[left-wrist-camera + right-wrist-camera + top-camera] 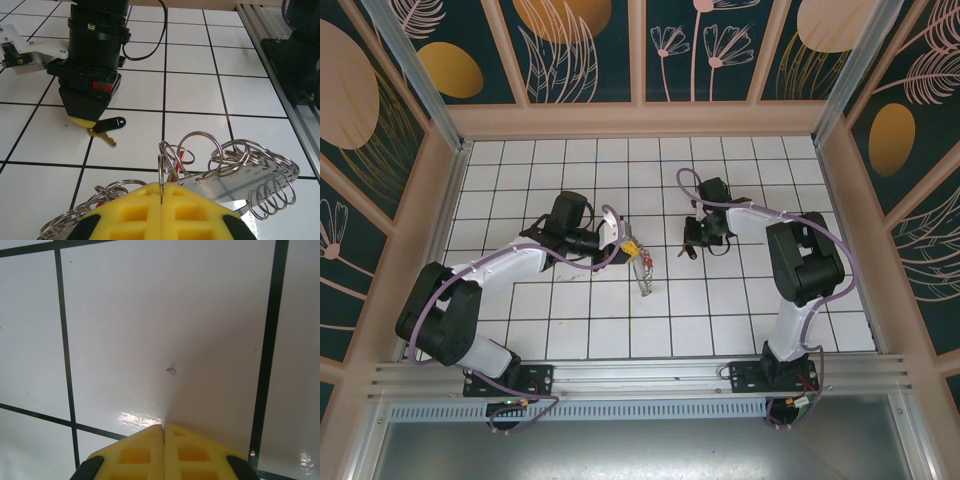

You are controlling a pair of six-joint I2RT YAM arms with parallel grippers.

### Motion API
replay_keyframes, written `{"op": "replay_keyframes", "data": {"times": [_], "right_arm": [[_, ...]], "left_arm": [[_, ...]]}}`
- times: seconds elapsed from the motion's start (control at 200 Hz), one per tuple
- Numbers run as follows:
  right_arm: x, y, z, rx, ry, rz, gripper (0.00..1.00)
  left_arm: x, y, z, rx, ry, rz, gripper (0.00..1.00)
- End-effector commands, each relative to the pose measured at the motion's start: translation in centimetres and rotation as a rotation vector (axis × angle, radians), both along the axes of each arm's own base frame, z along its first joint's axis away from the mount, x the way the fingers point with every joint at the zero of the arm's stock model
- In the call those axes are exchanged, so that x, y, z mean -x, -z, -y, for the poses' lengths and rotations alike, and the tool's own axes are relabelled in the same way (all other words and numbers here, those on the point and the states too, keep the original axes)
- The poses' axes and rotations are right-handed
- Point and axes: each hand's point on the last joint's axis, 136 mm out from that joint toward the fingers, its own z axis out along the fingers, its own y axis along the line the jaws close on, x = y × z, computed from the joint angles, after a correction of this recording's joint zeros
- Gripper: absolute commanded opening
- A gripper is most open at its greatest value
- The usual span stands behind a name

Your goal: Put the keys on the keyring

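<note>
— How much room do you have at the edges?
— Plenty. The white tiled surface (570, 330) is boxed in by tan walls (640, 120) on three sides of the overhead frame. A metal rail (640, 372) runs along the bottom. Everything in play sits near the middle, and the tiles at lower centre and upper left lie open.

— What do your wrist cameras add?
— Your left gripper (161, 186) sits at the bottom of its own view, clenched on one upright loop of the keyring (240, 182). Overhead, that ring is only a small glinting tangle just right of the gripper. The left wrist view also catches your right gripper (84, 120) at upper left, tip down on the tiles, with a black-headed key (111, 123) lying at its tip. In the right wrist view its yellow fingers (135, 455) are pressed together over bare tile. You cannot tell whether they pinch that key.

— And the keyring itself?
— It is a shiny flat plate strung with wire loops and coils, hanging from your left gripper near centre frame overhead. A sliver of a red key (186, 156) shows among the loops.
</note>
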Motion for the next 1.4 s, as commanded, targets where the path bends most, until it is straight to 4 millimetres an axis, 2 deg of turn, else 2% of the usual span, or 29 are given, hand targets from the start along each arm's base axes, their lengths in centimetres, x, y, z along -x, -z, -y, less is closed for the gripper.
{"op": "replay_keyframes", "data": {"times": [0.0,0.08,0.23,0.54,0.841,1.111,1.391], "right_arm": [[0.2,-1.3,0.8,0.022,0.002,0.029,0.06],[0.2,-0.9,1.1,0.026,0.014,0.015,0.12],[0.1,-1.0,1.3,0.028,0.032,0.023,0.15],[0.2,-1.0,0.8,0.005,0.021,0.008,0.11],[0.0,-1.3,0.3,-0.024,0.016,0.009,0.14],[0.3,-1.3,0.3,-0.021,0.009,-0.001,0.1],[0.1,-1.2,0.3,-0.018,0.015,-0.003,0.11]], "left_arm": [[-0.2,-1.3,0.5,0.028,0.034,0.043,0.0],[-0.2,-1.3,0.6,0.029,0.037,0.041,0.0],[-0.2,-1.2,0.6,0.029,0.038,0.039,0.0],[-0.2,-1.2,0.5,0.026,0.035,0.041,0.0],[-0.2,-1.1,0.5,0.025,0.036,0.038,0.0],[-0.2,-1.1,0.5,0.012,0.033,0.045,0.0],[-0.2,-1.1,0.5,0.014,0.035,0.044,0.0]]}}
